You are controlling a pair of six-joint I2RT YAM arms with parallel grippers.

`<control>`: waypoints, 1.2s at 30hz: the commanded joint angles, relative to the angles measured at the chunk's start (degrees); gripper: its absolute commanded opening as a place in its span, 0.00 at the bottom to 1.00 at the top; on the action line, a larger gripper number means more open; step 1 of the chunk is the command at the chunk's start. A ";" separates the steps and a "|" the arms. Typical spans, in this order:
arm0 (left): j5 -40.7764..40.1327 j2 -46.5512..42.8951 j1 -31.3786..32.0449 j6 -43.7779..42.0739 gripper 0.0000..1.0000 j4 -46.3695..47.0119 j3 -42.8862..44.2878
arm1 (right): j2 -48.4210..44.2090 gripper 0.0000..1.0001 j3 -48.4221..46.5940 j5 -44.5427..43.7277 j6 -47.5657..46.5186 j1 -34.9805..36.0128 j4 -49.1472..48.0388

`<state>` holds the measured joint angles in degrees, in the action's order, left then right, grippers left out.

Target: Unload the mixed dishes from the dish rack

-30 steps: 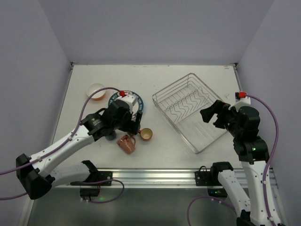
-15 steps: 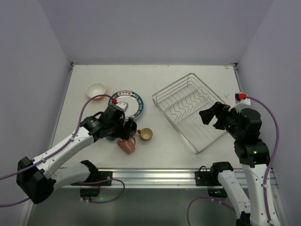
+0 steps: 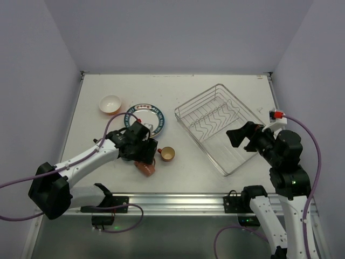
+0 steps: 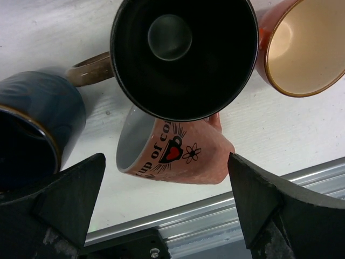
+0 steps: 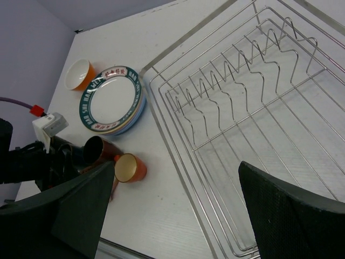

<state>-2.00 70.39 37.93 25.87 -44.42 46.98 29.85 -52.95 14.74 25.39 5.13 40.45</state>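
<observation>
"Where was the dish rack (image 5: 232,108)?"

"Just under and ahead of the right gripper (image 5: 177,175), whose jaws stood spread wide, holding nothing. The stacked plates (image 5: 110,100) and the orange bowl (image 5: 78,73) sat on the table (image 5: 161,48), well beyond those jaws."

"And the left gripper (image 4: 166,162)?"

"Jaws wide apart, gripping nothing. Between them a pinkish mug (image 4: 178,154) lay on its side, with a dark upright mug (image 4: 183,54) just past it. A blue mug (image 4: 32,129) stood beside one finger and an orange mug (image 4: 304,43) out past the other."

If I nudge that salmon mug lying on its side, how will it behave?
The salmon mug lies on its side, so a push will probably roll or pivot it. It looks like glazed ceramic: rigid, likely slick and chippable. The dark upright mug sits close beside it and may get knocked.
</observation>
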 commanded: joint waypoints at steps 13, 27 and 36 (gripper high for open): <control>11.40 4.05 -0.23 -5.92 0.96 3.91 0.04 | -0.84 0.99 -0.14 1.78 -2.27 1.73 -2.30; 12.28 4.58 0.04 -3.55 0.65 3.64 -1.63 | -1.81 0.99 -0.23 1.61 -2.53 2.17 -1.77; 10.96 1.95 2.05 3.48 0.49 4.69 -4.35 | -2.42 0.99 0.39 1.61 -2.71 2.52 -2.13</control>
<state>8.84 73.63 38.54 26.02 -40.18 45.01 27.97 -52.90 16.03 23.90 7.20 39.62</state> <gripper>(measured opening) 0.545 0.989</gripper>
